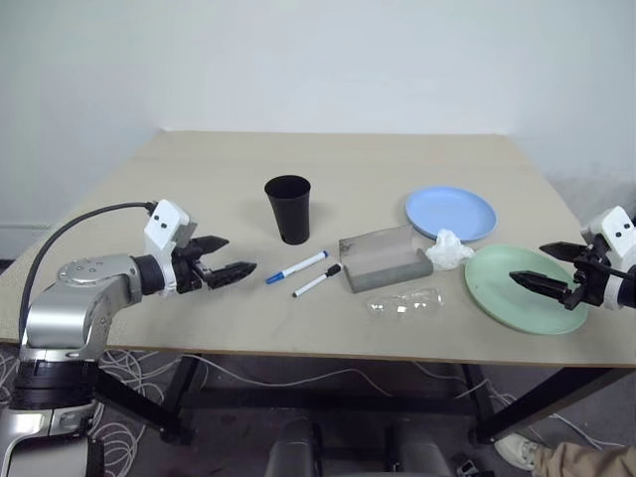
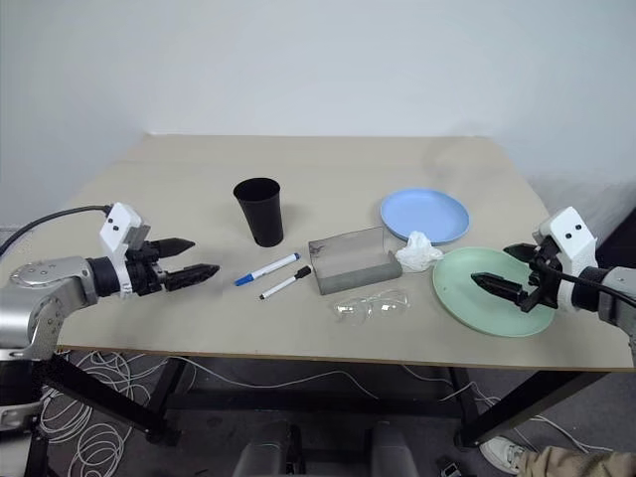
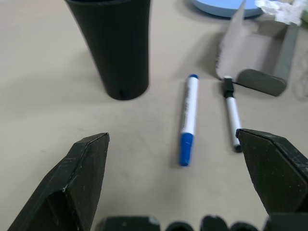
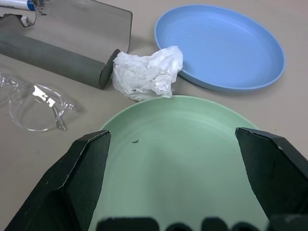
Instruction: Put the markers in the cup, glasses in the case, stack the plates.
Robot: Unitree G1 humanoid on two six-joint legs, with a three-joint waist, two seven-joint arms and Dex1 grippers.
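Note:
The black cup stands upright mid-table. In front of it lie the two markers, the blue-capped one and the black-capped one, side by side. The grey case sits with its lid open, and the clear glasses lie in front of it. The light blue plate and the mint green plate rest apart at the right. My left gripper hovers open left of the markers, pointing at them. Over the green plate's near-right part, my right gripper is open and empty.
A crumpled white tissue lies between the case and the two plates. The wooden table ends close in front of the green plate on the right. Cables lie on the floor under the table, and a person's shoe shows at the lower right.

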